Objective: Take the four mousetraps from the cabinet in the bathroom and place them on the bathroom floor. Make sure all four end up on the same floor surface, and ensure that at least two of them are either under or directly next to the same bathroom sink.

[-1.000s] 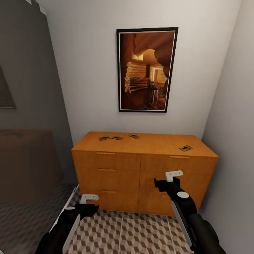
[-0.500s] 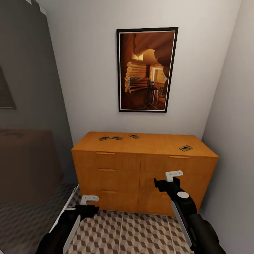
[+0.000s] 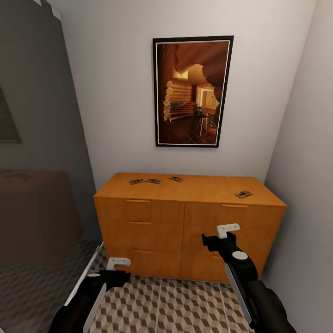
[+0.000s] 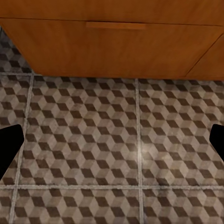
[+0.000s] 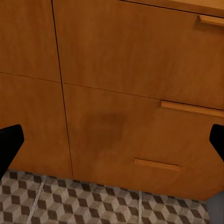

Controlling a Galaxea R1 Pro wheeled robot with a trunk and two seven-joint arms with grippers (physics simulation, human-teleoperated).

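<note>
Several mousetraps lie on the flat top of the orange-brown cabinet (image 3: pixel 185 222): two side by side at the back left (image 3: pixel 136 181) (image 3: pixel 153 181), one a little to their right (image 3: pixel 175 179), and one near the right end (image 3: pixel 243 194). My left gripper (image 3: pixel 118 262) hangs low in front of the cabinet's bottom left drawer, above the cube-patterned bathroom floor (image 3: pixel 185 305). My right gripper (image 3: pixel 228 230) is higher, facing the right-hand drawer fronts (image 5: pixel 135 93). Both are open and empty, with dark fingertips (image 4: pixel 9 144) (image 5: pixel 9 142) wide apart at the wrist views' edges.
A framed picture (image 3: pixel 192 91) hangs on the wall above the cabinet. A white wall (image 3: pixel 305 185) closes in at the right. At the left stands a translucent grey panel (image 3: pixel 41 162). Slim bar handles (image 5: pixel 156 164) stick out of the drawers.
My left gripper has sunk slightly towards the floor. The right arm, the mousetraps and the view have not moved.
</note>
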